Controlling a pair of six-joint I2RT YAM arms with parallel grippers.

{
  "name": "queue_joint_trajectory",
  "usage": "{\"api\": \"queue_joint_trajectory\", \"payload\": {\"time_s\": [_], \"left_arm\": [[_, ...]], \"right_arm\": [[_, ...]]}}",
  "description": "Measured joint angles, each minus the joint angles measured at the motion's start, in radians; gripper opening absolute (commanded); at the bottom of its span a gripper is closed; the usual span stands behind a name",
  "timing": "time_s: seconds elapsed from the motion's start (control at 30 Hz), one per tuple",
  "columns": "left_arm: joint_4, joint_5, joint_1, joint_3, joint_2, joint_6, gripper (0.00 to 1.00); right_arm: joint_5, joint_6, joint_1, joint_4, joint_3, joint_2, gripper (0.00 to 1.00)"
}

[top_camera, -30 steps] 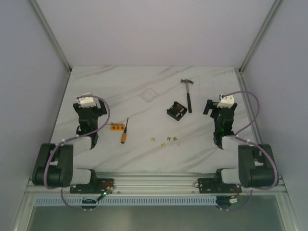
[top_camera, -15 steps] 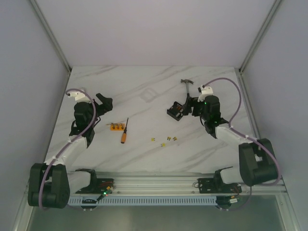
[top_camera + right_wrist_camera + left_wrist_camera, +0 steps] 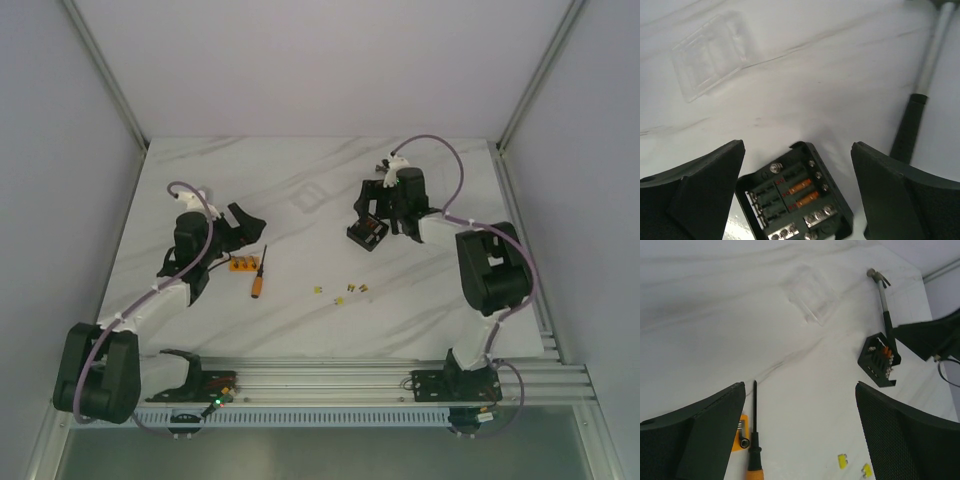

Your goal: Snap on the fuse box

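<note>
The fuse box (image 3: pixel 366 234) is a small black square box lying open on the white table, with two orange fuses in it (image 3: pixel 796 199). Its clear lid (image 3: pixel 308 197) lies apart, further back and to the left, also seen in the right wrist view (image 3: pixel 710 52). My right gripper (image 3: pixel 379 212) hovers open just above the box's far edge, one finger on each side (image 3: pixel 797 150). My left gripper (image 3: pixel 249 227) is open and empty, above the screwdriver (image 3: pixel 754 440), far left of the box (image 3: pixel 880 359).
An orange-handled screwdriver (image 3: pixel 258 275) and a flat orange block (image 3: pixel 242 264) lie under the left gripper. Small loose yellow fuses (image 3: pixel 350 290) lie near the table's middle. A hammer (image 3: pixel 912 125) lies just right of the box, its head (image 3: pixel 876 275) toward the back.
Both arms have reached out from their folded rest. The right gripper has swung left over the fuse box. The left gripper has moved right, over the screwdriver and orange block.
</note>
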State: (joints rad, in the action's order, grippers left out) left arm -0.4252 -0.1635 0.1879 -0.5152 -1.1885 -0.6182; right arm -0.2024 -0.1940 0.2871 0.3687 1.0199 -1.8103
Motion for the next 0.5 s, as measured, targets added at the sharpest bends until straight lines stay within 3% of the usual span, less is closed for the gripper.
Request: {"api": "queue_joint_trajectory", "payload": {"time_s": [0.2, 0.5], "left_arm": [[0.010, -0.024, 0.034, -0.003, -0.022, -0.003, 1.00], [0.023, -0.047, 0.091, -0.003, -0.045, -0.003, 1.00]], "right_arm": [[-0.051, 0.012, 0.042, -0.047, 0.077, -0.090, 0.94], [-0.114, 0.069, 0.146, -0.085, 0.075, -0.094, 0.91]]}}
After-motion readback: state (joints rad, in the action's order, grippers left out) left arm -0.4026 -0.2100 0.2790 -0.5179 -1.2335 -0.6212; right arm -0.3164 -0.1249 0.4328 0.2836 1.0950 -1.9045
